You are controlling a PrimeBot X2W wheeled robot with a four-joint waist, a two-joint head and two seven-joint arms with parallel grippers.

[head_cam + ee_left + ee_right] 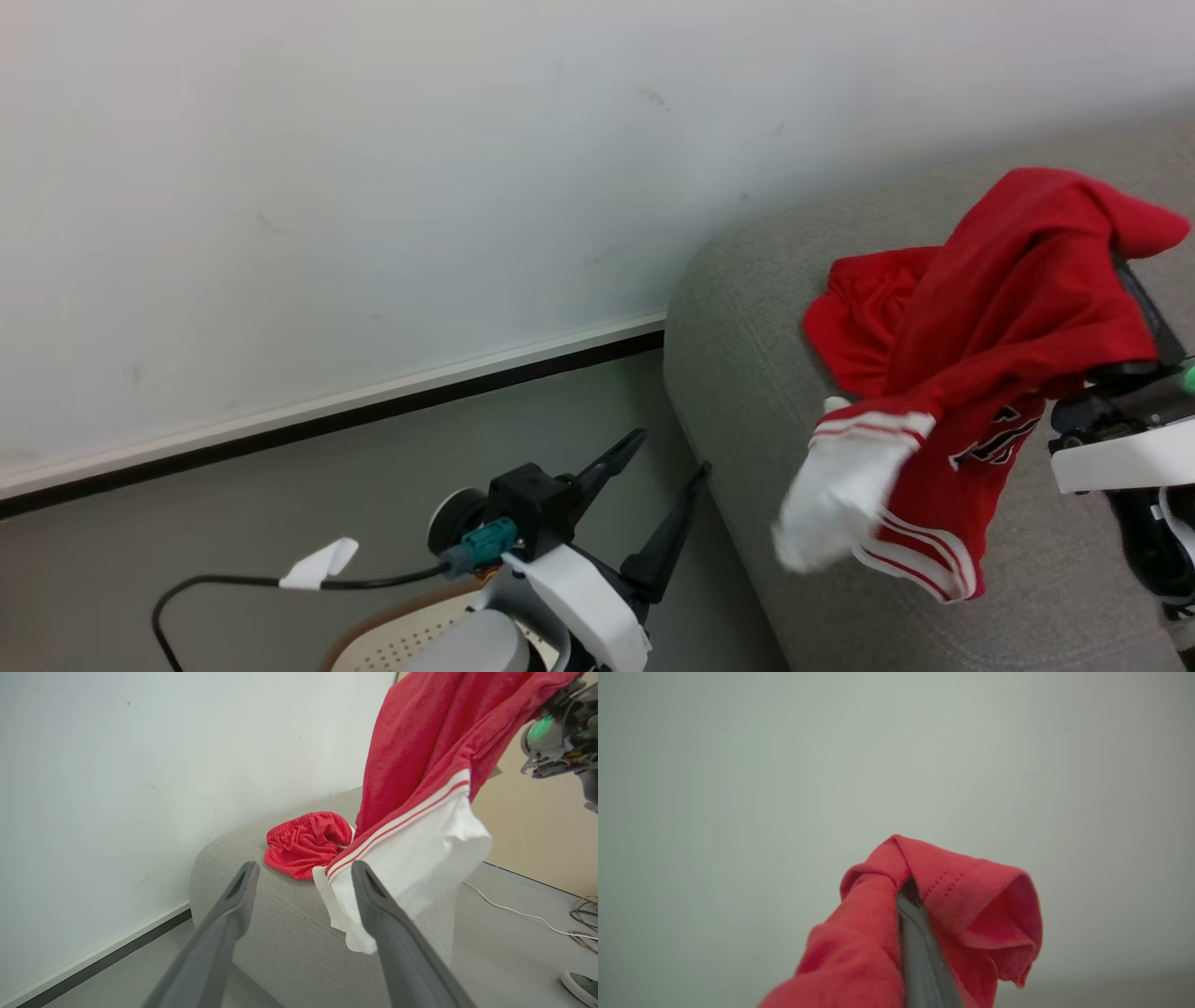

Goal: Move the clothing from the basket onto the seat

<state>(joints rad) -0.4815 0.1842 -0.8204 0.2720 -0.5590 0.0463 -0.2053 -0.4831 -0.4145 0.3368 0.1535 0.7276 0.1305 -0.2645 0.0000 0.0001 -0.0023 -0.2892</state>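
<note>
A red garment (1008, 317) with a white panel hangs over the grey seat (747, 373), its lower edge low over the cushion. My right gripper (909, 893) is shut on its top fold. In the left wrist view the same garment (420, 765) hangs just right of my left gripper (303, 868), which is open and holds nothing. A second red garment (306, 842) lies crumpled on the seat (261, 914) behind it. In the head view my left gripper (670, 453) stands beside the seat's corner, above the basket (401, 644), whose rim peeks in at the bottom edge.
A white wall (373, 187) with a dark baseboard runs behind the seat. Grey floor lies to its left. Thin cables (523, 912) trail across the floor on the far side, and a shoe (581, 987) rests there. My right wrist (1120, 439) hovers over the cushion.
</note>
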